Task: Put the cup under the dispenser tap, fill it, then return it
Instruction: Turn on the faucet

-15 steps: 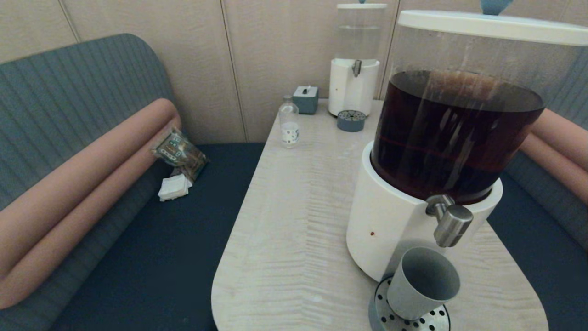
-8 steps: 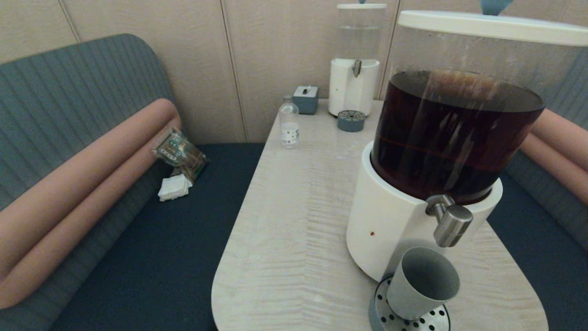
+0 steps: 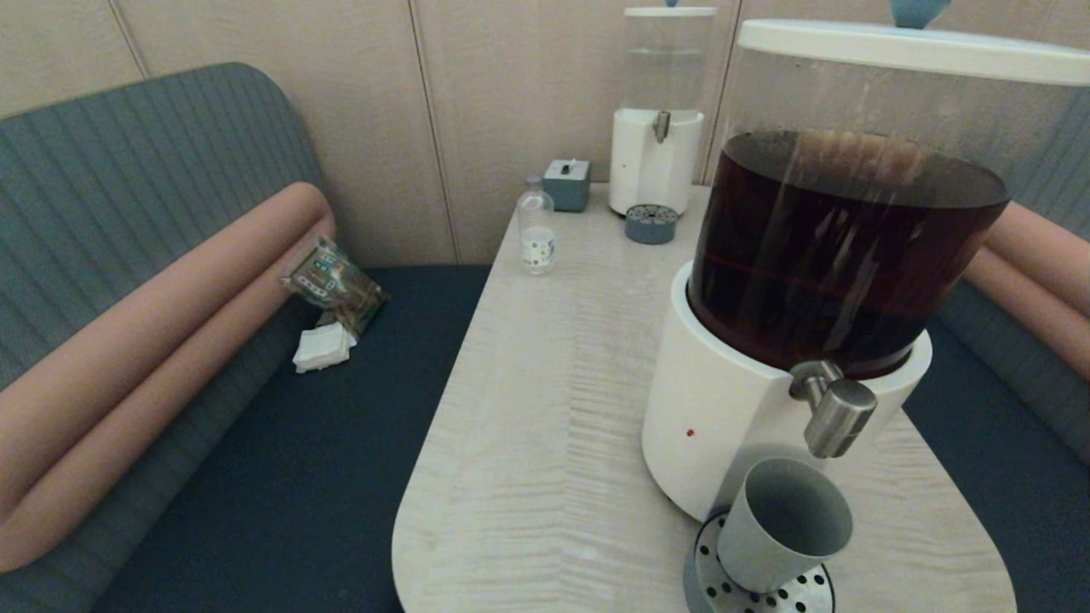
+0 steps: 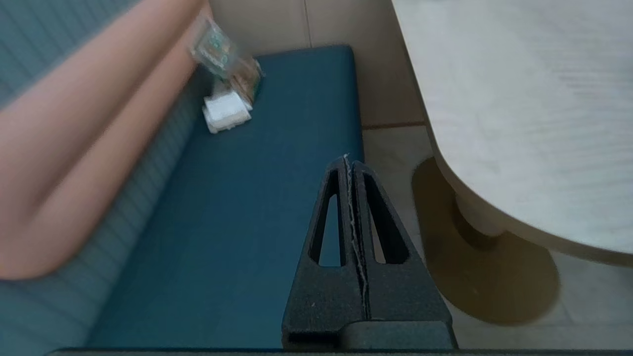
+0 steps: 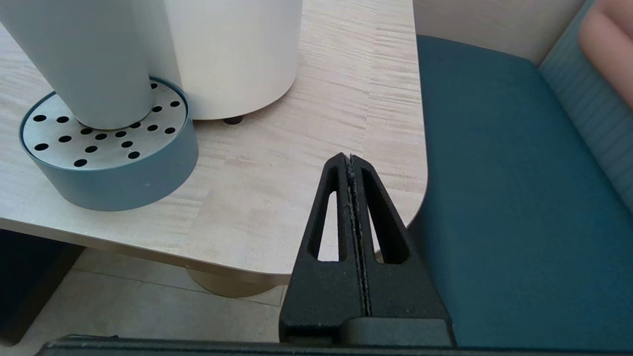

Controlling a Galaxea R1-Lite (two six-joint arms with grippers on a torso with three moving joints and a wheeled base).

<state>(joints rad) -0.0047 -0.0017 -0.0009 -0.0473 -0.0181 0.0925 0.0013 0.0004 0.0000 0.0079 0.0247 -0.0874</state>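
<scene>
Nothing on your table (image 3: 545,443) has moved: the cup (image 3: 782,528) stays under the dispenser tap (image 3: 839,417) near the front edge, probably unfilled; both grippers clenched, empty.

Landmark: pale wood-grain table (image 3: 545,443), rounded near end. At its far end, against the wall: small white-based dispenser with clear liquid (image 3: 656,128), a round grey perforated drip tray (image 3: 651,224) just in front of it. Left of that dispenser: small grey box (image 3: 567,183), then a clear small bottle (image 3: 536,226), upright. Off the table's left side, on the dark blue bench seat (image 3: 281,477): crumpled snack packet (image 3: 332,283) over a white folded napkin (image 3: 324,347).
</scene>
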